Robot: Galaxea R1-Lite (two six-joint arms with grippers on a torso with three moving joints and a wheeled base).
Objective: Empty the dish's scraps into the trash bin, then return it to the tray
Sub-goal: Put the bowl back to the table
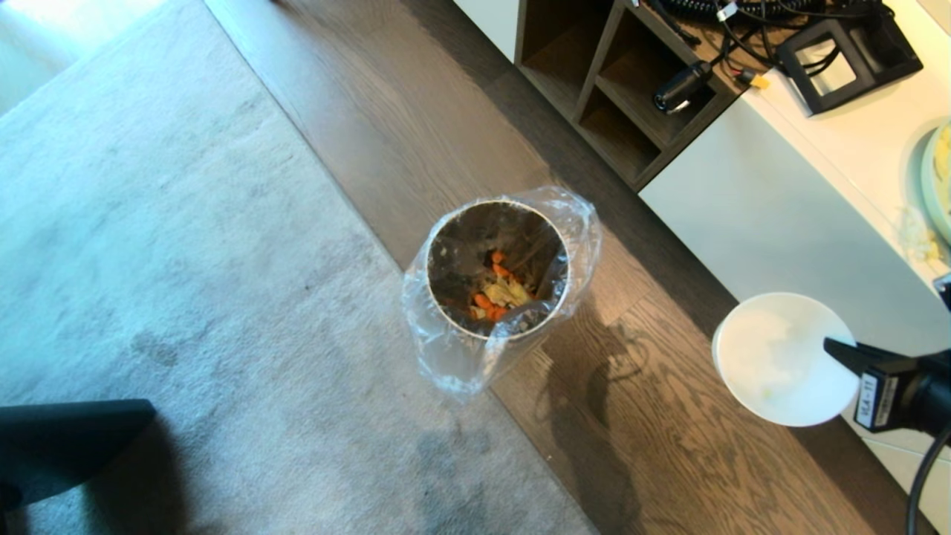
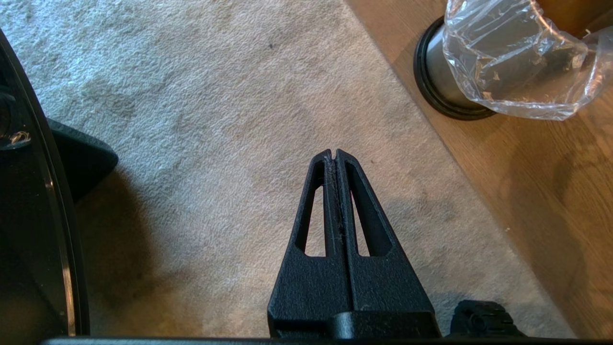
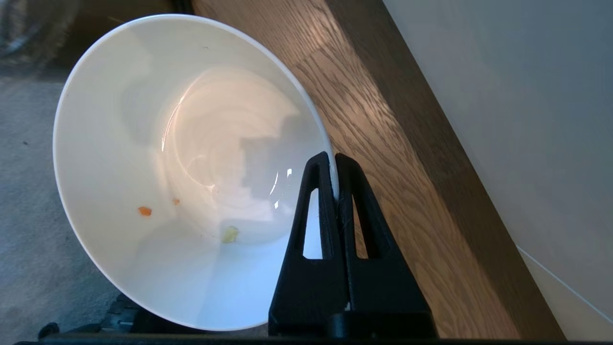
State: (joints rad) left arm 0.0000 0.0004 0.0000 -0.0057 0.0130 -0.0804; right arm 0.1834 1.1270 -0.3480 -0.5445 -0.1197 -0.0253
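My right gripper (image 3: 334, 158) is shut on the rim of the white dish (image 3: 191, 167), one finger inside and one outside. In the head view the dish (image 1: 780, 357) hangs over the wood floor at the right, beside the white cabinet, with the right gripper (image 1: 836, 348) at its right edge. Only a few tiny crumbs (image 3: 144, 211) cling inside it. The trash bin (image 1: 496, 267), lined with a clear bag, stands on the floor at centre; orange and yellow scraps (image 1: 496, 293) lie in it. My left gripper (image 2: 334, 153) is shut and empty above the carpet. The tray is out of view.
A grey carpet (image 1: 186, 297) covers the floor left of the bin (image 2: 445, 86). A white cabinet (image 1: 780, 215) with open wooden shelves (image 1: 617, 89) runs along the right; cables, a black frame (image 1: 847, 52) and a pale green plate (image 1: 937, 178) lie on top.
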